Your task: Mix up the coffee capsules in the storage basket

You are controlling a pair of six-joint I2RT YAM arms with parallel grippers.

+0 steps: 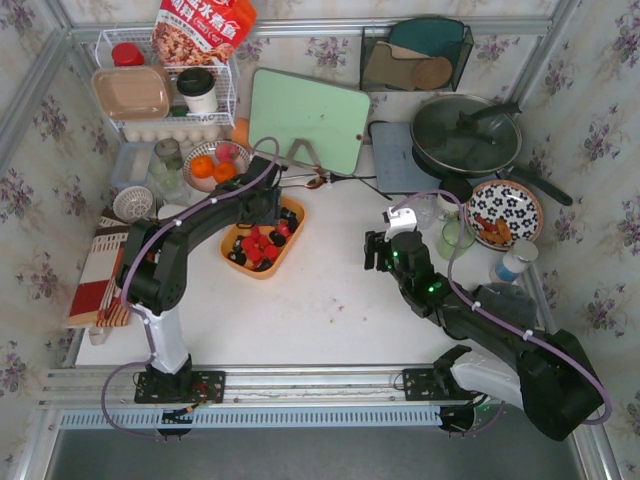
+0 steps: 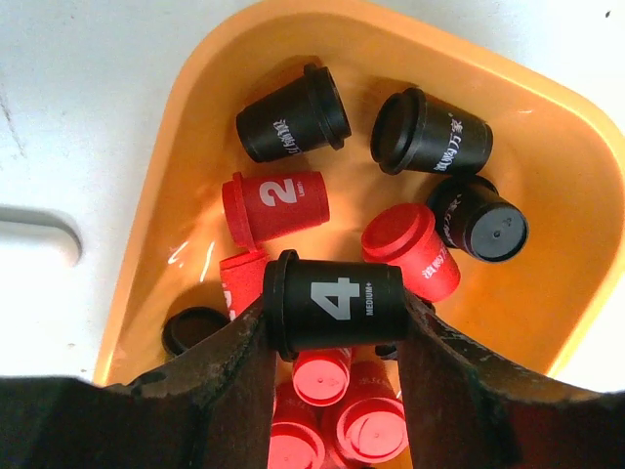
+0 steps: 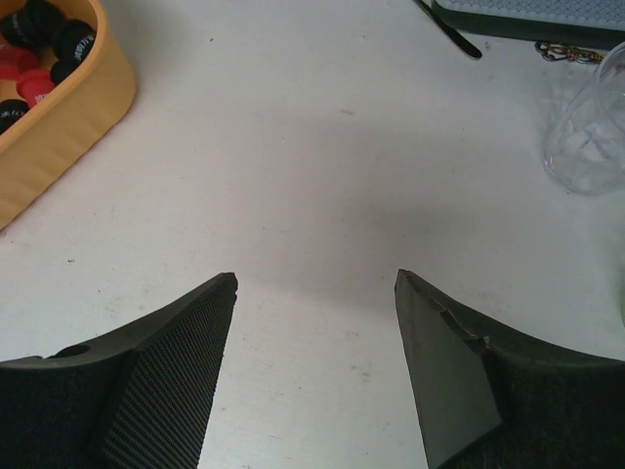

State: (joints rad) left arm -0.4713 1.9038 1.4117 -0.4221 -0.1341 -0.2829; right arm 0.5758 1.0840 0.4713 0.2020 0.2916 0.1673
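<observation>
The orange storage basket [image 1: 293, 240] sits left of the table's middle and holds several red and black coffee capsules [image 1: 262, 243]. In the left wrist view the basket [image 2: 186, 147] fills the frame. My left gripper [image 2: 337, 318] is shut on a black capsule marked "4 MEDIUM+" [image 2: 337, 303], held sideways above several red capsules [image 2: 366, 425]. Black capsules [image 2: 293, 115] lie toward the far end. In the top view my left gripper [image 1: 262, 212] is over the basket. My right gripper [image 3: 314, 278] is open and empty above bare table; in the top view it [image 1: 378, 250] is right of the basket [image 3: 68, 117].
A clear glass [image 3: 591, 132] stands right of the right gripper. A green cutting board [image 1: 308, 118], a pan with lid [image 1: 467, 135], a patterned bowl [image 1: 505, 213], a bowl of oranges [image 1: 212, 166] and a white wire rack [image 1: 165, 95] line the back.
</observation>
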